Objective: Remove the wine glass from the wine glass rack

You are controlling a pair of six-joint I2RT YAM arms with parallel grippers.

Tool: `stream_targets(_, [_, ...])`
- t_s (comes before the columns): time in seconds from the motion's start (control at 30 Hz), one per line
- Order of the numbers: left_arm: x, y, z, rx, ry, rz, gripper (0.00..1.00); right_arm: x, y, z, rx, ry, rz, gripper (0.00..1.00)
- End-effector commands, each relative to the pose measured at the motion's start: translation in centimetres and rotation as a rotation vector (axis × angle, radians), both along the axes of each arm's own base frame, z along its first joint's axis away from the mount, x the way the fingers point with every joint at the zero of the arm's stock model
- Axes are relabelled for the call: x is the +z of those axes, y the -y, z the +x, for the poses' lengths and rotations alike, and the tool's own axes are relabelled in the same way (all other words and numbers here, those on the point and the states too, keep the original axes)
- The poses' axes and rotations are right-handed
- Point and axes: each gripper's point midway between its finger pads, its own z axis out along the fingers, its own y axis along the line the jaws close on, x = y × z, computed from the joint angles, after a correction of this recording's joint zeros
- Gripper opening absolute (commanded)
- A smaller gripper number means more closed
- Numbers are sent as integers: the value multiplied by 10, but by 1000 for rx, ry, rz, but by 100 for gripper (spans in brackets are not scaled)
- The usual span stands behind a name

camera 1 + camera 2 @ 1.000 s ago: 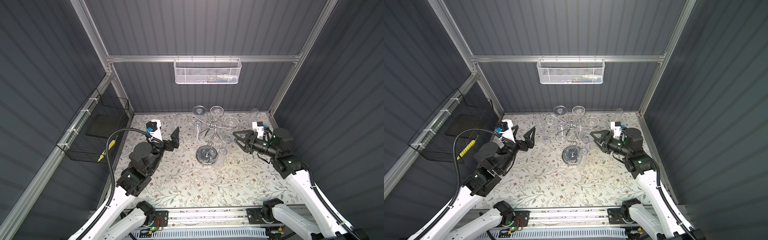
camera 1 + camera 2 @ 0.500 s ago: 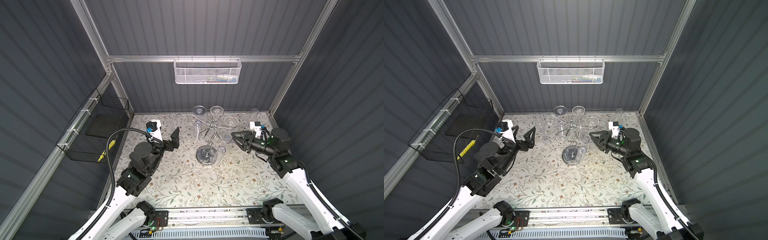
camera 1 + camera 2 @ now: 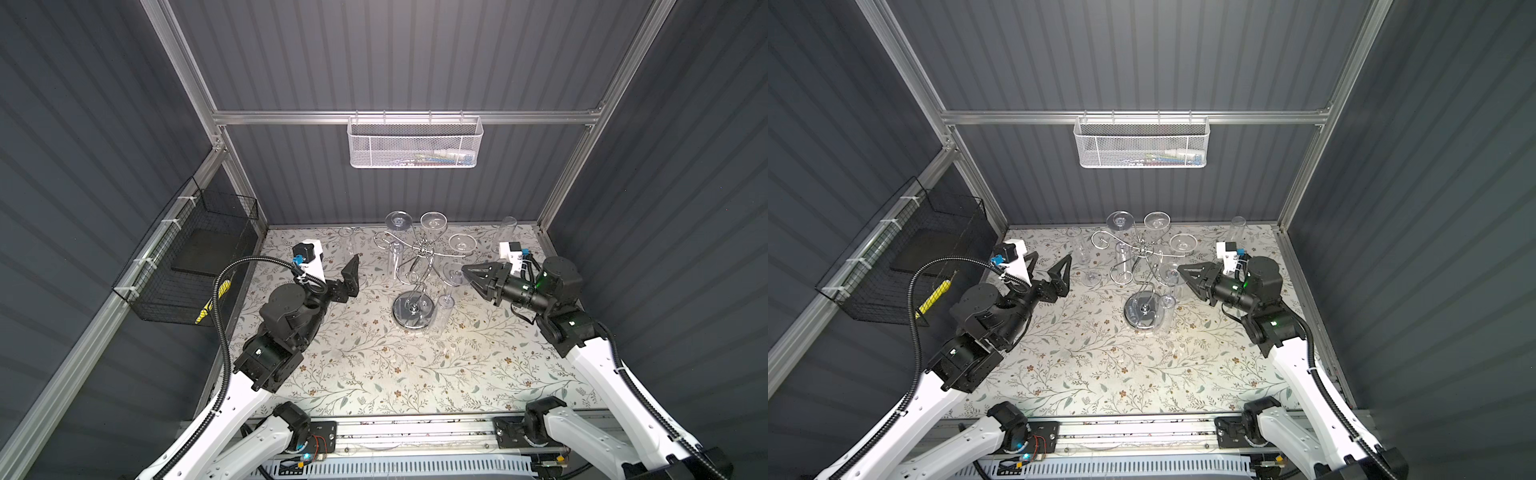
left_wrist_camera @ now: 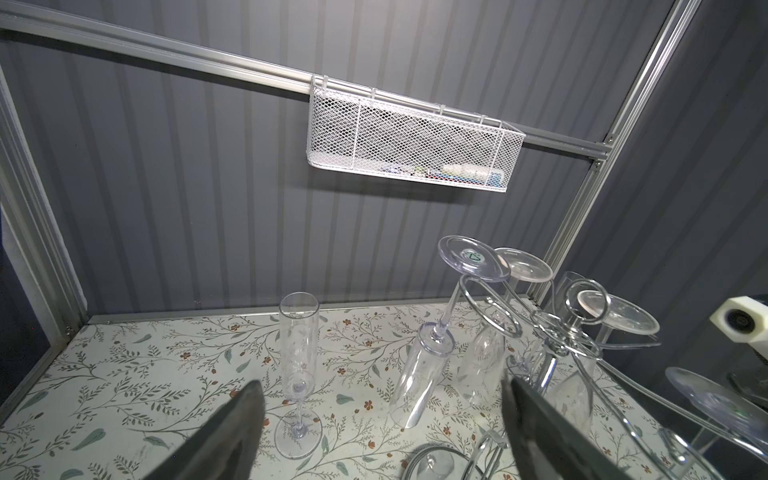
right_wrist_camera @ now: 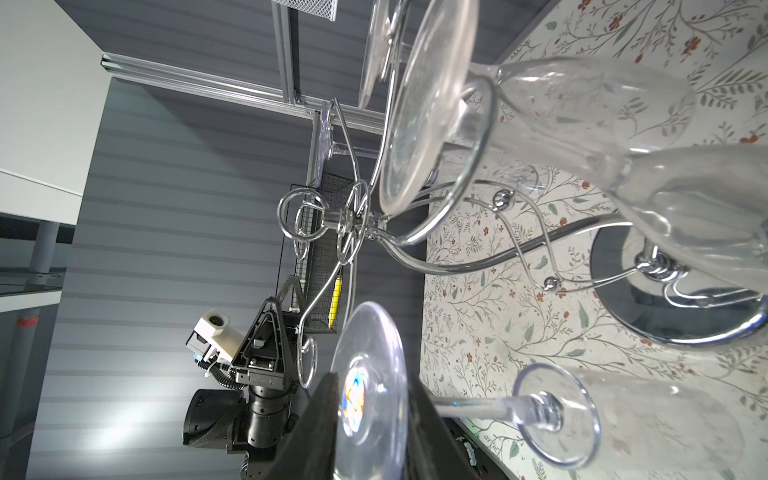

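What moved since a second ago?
The right gripper reached in toward the wine glass rack and narrowed its jaws around the foot of a hanging wine glass; a firm grip isn't clear yet. The left gripper, open, and the rack stayed put.

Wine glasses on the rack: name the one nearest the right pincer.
The front-right hanging wine glass: only its foot disc sits within the right pincer; the others hang farther back.
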Motion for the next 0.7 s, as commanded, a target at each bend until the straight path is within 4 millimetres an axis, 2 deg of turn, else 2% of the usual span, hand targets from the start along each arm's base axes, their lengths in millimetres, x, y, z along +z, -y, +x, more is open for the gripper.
stream_targets(0.0, [9,1,-5,-18,9,-19,91,7,-1,-6,12,34,14,28])
stream_targets(0.37, [6,-3,-8,-12,3,-29,91,9,-1,-10,19,47,23,23])
stream_targets(0.67, [7,-2,-8,-12,-1,-27,91,9,2,-12,1,66,31,12])
